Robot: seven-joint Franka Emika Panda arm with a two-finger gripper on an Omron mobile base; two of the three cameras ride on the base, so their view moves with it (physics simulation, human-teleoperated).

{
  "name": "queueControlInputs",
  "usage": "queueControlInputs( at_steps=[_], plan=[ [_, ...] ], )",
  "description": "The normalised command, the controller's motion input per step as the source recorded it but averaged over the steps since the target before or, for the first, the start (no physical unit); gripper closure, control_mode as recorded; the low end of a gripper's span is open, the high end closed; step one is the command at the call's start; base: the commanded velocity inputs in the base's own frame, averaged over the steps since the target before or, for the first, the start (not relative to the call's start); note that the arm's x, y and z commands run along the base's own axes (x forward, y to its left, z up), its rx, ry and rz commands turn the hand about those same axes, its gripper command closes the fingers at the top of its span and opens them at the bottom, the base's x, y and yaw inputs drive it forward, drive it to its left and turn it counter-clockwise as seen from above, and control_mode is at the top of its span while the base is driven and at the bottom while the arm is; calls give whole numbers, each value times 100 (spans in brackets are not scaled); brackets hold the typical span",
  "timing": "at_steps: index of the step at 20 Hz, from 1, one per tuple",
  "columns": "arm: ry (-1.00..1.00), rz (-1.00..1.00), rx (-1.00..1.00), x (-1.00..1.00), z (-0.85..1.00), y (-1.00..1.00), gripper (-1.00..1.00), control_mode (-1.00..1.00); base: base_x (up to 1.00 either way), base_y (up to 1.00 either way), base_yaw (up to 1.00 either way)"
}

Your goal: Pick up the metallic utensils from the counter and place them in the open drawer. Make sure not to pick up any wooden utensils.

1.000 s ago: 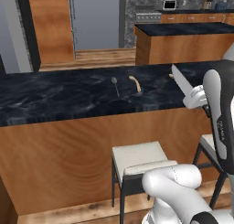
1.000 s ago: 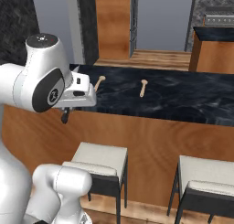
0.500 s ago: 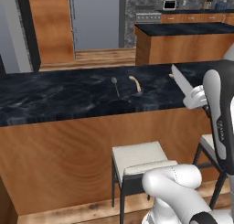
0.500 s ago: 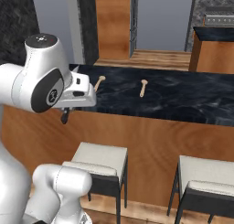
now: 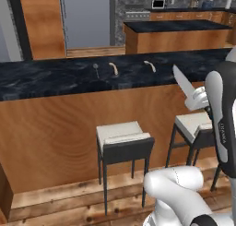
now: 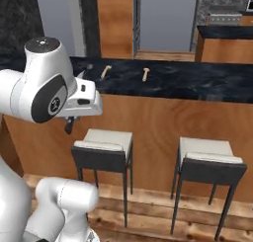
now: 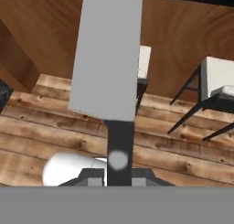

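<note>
My gripper point(image 7: 119, 173) is shut on the dark handle of a knife point(image 7: 107, 49), whose wide silver blade points away from the hand toward the wood floor and the counter's front panel. In the left base view the knife's blade point(image 5: 183, 83) sticks up and to the left from the gripper point(image 5: 199, 100), in front of the counter point(image 5: 55, 80). The slim grey metal spoon point(image 5: 95, 67) lies on the black counter top. Beside it lie two pale wooden utensils point(image 5: 113, 68) point(image 5: 150, 66), also seen as wooden utensils point(image 6: 105, 71) point(image 6: 145, 74) from the right. The open drawer is out of view.
Two dark-framed stools with white seats point(image 5: 122, 135) point(image 5: 196, 123) stand against the counter's brown panel, close below the hand; they show as stools point(image 6: 104, 142) point(image 6: 210, 154) from the right. A second counter point(image 5: 175, 26) stands further back. Plank floor lies below.
The whole picture has shifted: the base has drawn back and to the right, so the counter looks further off and a second stool shows. The knife stays in the shut gripper.
</note>
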Motion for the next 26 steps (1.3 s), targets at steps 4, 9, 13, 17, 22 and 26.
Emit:
queueControlInputs(
  at_steps=[4, 9, 13, 17, 22, 26],
  plan=[
    [0, 0, 0, 0, 0, 0, 100, 100, -96, -57, -16],
    [0, 0, 0, 0, 0, 0, 100, 100, -62, -85, -27],
    [0, 0, 0, 0, 0, 0, 100, 100, -24, -100, -27],
    [0, 0, 0, 0, 0, 0, 100, 100, 6, -100, -32],
    [0, 0, 0, 0, 0, 0, 100, 100, 32, -100, -40],
    [0, 0, 0, 0, 0, 0, 100, 100, 66, -100, -34]
  ],
)
